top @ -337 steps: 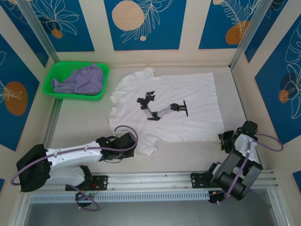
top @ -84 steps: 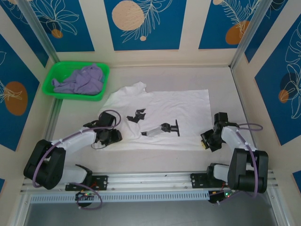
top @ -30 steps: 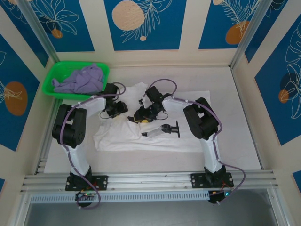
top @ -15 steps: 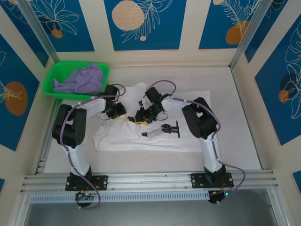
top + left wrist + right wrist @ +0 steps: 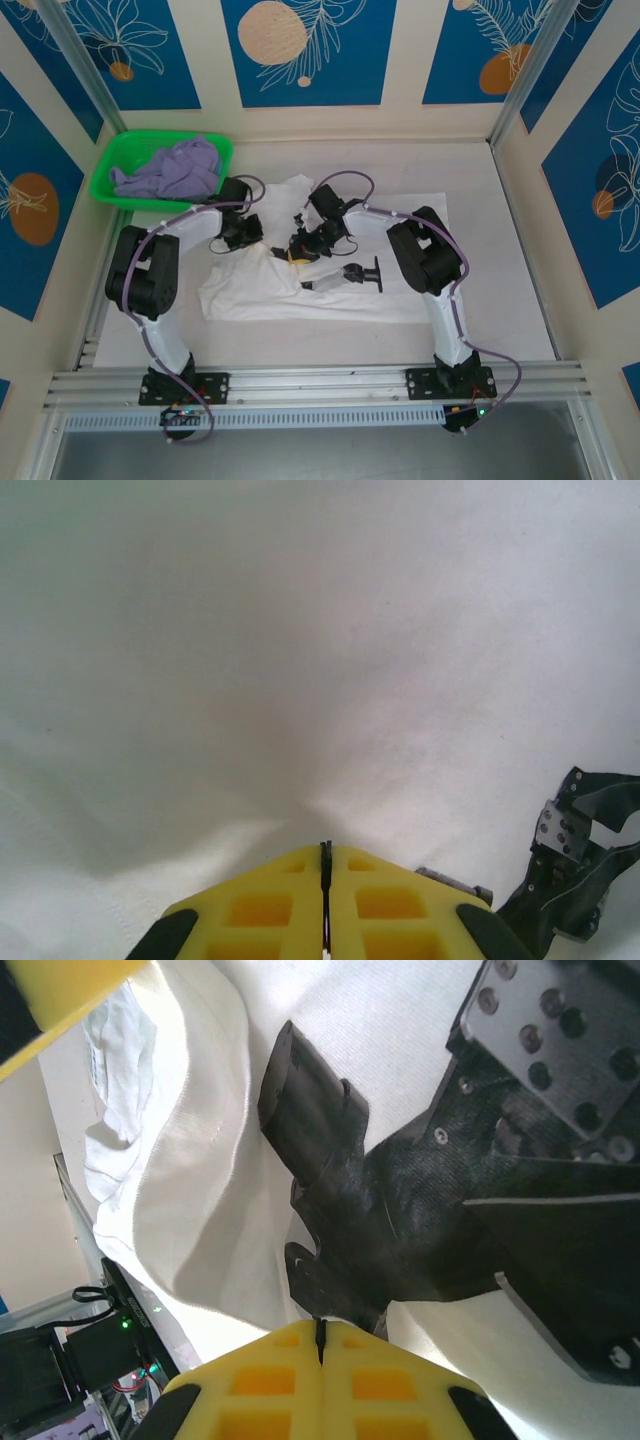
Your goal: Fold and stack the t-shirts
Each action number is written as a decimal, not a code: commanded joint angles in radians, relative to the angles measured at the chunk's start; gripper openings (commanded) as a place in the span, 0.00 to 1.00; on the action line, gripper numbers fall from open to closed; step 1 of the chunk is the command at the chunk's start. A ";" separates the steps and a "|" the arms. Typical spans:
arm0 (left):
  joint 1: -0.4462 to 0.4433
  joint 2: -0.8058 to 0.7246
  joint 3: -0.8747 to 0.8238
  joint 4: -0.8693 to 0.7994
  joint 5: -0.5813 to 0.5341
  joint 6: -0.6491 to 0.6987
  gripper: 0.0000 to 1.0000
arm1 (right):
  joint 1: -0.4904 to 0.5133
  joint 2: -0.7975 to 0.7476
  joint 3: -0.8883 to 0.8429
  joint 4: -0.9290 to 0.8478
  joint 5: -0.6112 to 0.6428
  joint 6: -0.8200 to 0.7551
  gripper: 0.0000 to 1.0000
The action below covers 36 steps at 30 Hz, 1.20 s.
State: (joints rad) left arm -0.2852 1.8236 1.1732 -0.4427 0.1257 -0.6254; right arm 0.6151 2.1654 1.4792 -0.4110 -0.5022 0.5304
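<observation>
Both arms now have their fingers closed: left tool [image 5: 245, 238] and right tool [image 5: 297, 248], pressed together, pinch the white tee [image 5: 400, 290] at its collar end. It lies on the tabletop [image 5: 400, 170], long axis running right, hem farthest from both.

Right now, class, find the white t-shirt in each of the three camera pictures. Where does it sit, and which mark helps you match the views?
Top external: the white t-shirt lies in the middle of the picture, partly folded.
Left wrist: it covers almost the whole picture.
Right wrist: it runs from the upper left down across the middle.
Shared landmark: the black chest print, at the lower right in the left wrist view and central in the right wrist view.
</observation>
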 commanded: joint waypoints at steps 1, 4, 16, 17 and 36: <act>0.006 -0.036 -0.018 -0.034 -0.027 0.012 0.04 | -0.007 0.002 -0.012 0.004 -0.039 0.011 0.03; 0.006 -0.057 -0.033 -0.033 -0.043 0.015 0.00 | -0.019 -0.024 -0.041 0.023 -0.024 0.021 0.15; 0.004 -0.130 -0.104 -0.023 -0.100 0.021 0.00 | -0.025 -0.032 -0.070 0.060 -0.054 0.025 0.41; 0.004 -0.132 -0.107 -0.022 -0.101 0.021 0.00 | -0.025 -0.030 -0.071 0.057 -0.053 0.027 0.41; 0.004 -0.134 -0.116 -0.018 -0.107 0.019 0.00 | -0.003 -0.029 -0.110 0.104 -0.128 0.068 0.25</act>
State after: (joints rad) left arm -0.2852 1.7145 1.0653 -0.4526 0.0391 -0.6182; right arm 0.6048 2.1544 1.3838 -0.3176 -0.5743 0.5793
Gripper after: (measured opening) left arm 0.042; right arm 0.261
